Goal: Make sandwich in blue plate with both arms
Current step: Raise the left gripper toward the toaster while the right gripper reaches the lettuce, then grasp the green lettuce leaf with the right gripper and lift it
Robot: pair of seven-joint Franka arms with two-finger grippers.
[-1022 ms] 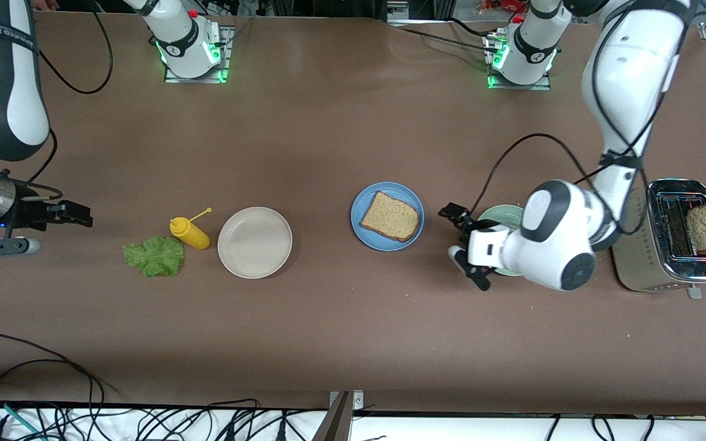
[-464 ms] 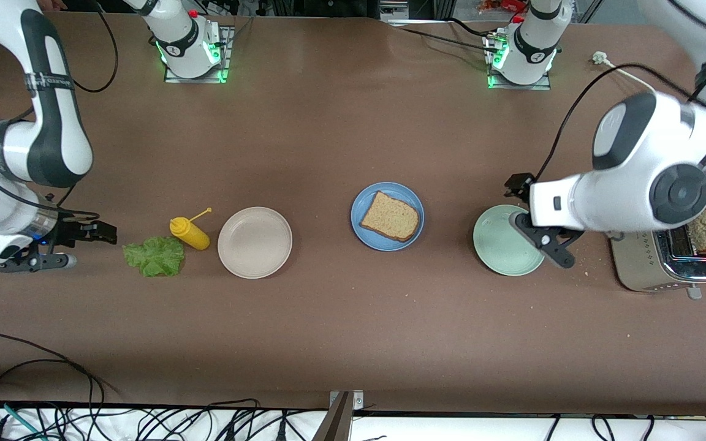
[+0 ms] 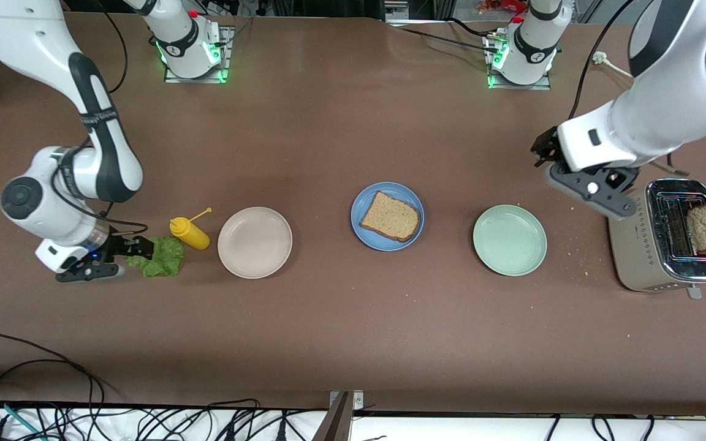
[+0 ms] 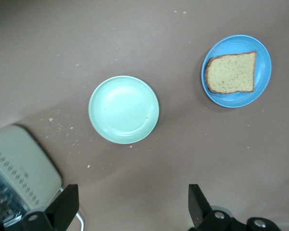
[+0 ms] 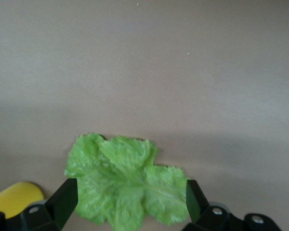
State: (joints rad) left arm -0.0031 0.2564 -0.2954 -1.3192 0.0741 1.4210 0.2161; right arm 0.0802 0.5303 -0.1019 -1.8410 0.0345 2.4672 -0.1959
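The blue plate [image 3: 359, 208] sits mid-table with one brown-crusted bread slice [image 3: 390, 215] on it; both show in the left wrist view, plate [image 4: 262, 53] and slice [image 4: 231, 72]. A second slice [image 3: 705, 228] stands in the toaster [image 3: 659, 251]. The lettuce leaf [image 3: 166, 257] lies on the table at the right arm's end. My right gripper [image 3: 138, 250] is above the leaf, open, still coming down to the lettuce [image 5: 125, 192]. My left gripper [image 3: 558, 165] is open and empty, up over the bare table between the toaster and the mint-green plate [image 3: 509, 240].
A yellow mustard bottle [image 3: 189, 233] lies right beside the lettuce, and a beige-white plate [image 3: 255, 242] lies between it and the blue plate. The mint-green plate [image 4: 124, 109] holds nothing. Crumbs lie round the toaster [image 4: 19, 168]. Cables run along the table's near edge.
My right gripper has moved in from the table's end to above the lettuce. My left gripper has drawn away from the blue plate, past the mint-green plate, up toward the toaster.
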